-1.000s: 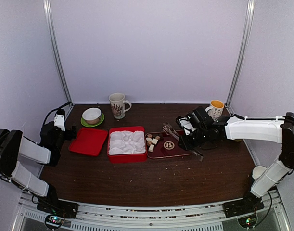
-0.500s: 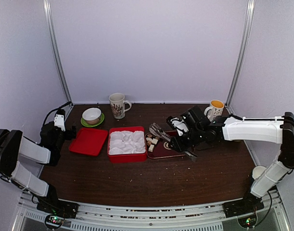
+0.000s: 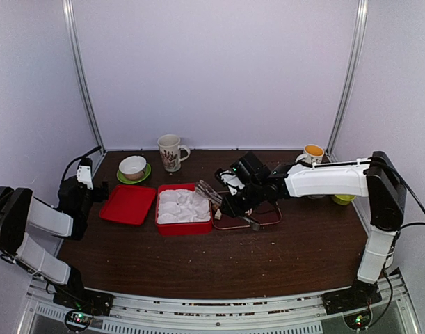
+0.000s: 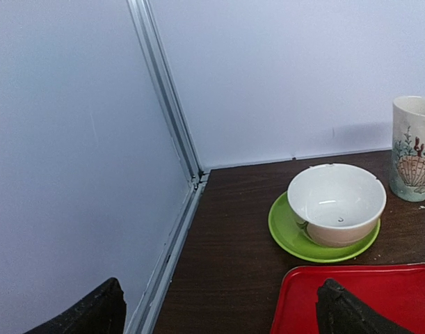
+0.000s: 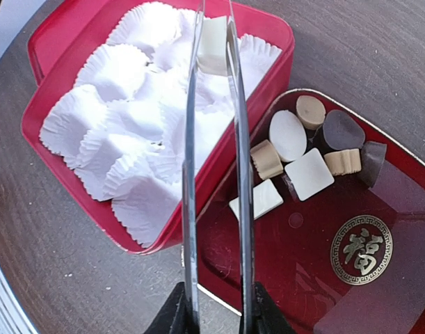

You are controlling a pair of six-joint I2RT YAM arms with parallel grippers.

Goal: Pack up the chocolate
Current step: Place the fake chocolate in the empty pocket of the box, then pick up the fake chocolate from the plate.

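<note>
Hanging inside the red box's (image 5: 49, 38) rim, chocolate (image 5: 213, 45) sits in tongs (image 5: 190, 209) the right jaws clamp; left jaws gape.

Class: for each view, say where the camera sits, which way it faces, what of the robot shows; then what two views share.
Top external: above and behind, looking down on the table; left arm and right arm show.
Left wrist: low at the left edge, facing the back corner and bowl; open left gripper shows.
Right wrist: above the red box, looking down; right gripper shows, shut on tongs holding chocolate.
Shared: the red box, in top and right wrist.
</note>
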